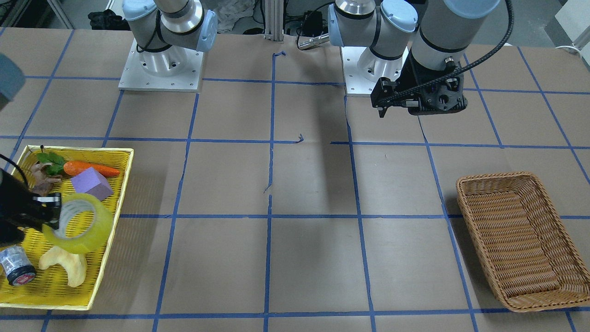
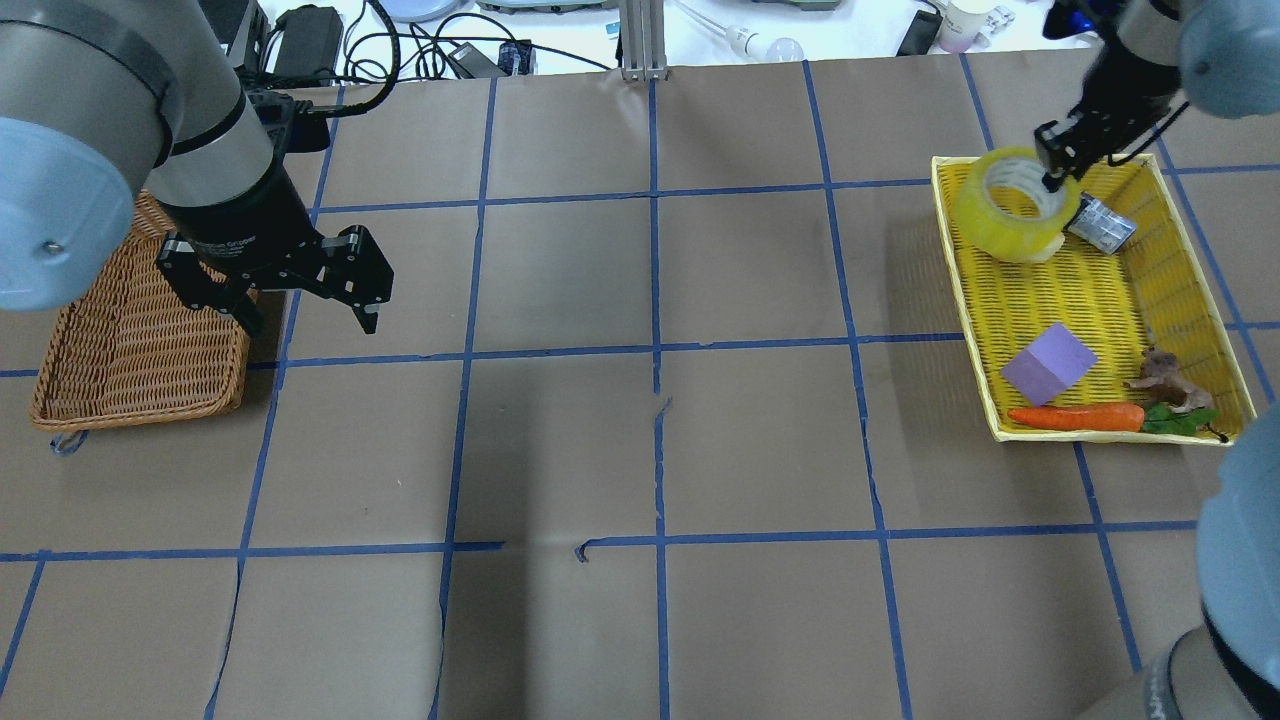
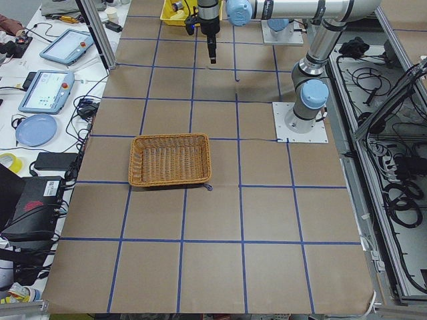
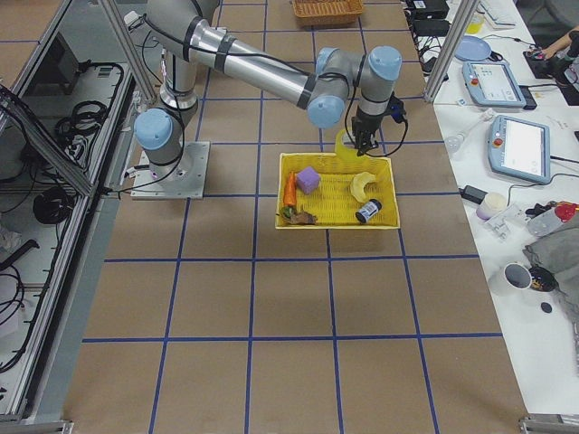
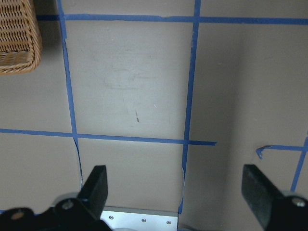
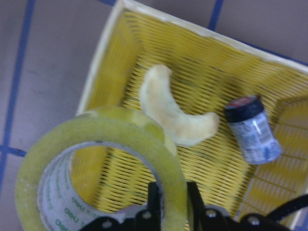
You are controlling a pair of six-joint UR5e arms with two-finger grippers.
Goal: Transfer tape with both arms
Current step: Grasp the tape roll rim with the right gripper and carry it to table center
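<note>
One yellow mesh tray holds orange carrot, purple cube. Right end effector pinches yellowish tape ring; left end effector gapes empty.

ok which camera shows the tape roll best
The right wrist view: the tape is close up, its wall pinched by the right gripper. Front-facing and overhead views show it whole but smaller, over the yellow tray. Exterior right shows a sliver; exterior left, nothing clear.

Overhead looks forward-down; front camera opposite, facing back; both share yellow tray; wrist cameras close.
</note>
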